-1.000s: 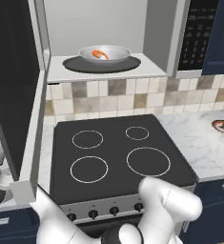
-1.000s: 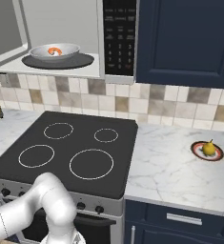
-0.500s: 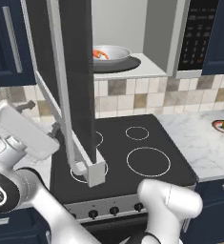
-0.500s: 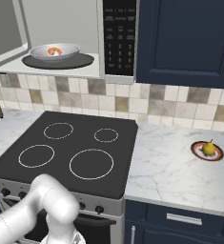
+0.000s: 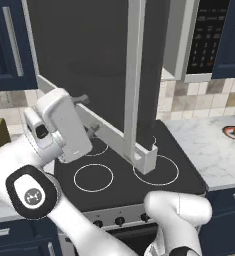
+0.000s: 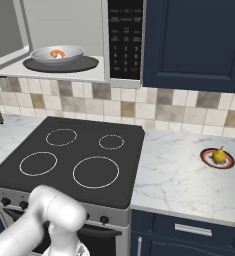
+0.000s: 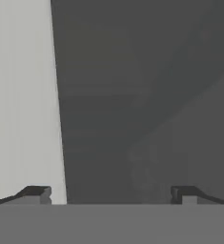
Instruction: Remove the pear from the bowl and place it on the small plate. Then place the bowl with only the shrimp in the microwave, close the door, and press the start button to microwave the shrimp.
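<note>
Marble surface (image 6: 174,175) lies right of the black stove (image 6: 74,160), under navy cabinets. Above the stove, the microwave (image 6: 124,40) holds the bowl (image 6: 57,54) with the shrimp (image 6: 57,53) inside. The gripper (image 7: 111,193) is released, its fingertips (image 7: 37,193) set wide apart, right in front of the door (image 5: 134,90), which stands half-open with its dark window close ahead. Far to the gripper's right, the pear (image 6: 219,155) sits on the small plate (image 6: 217,158).
</note>
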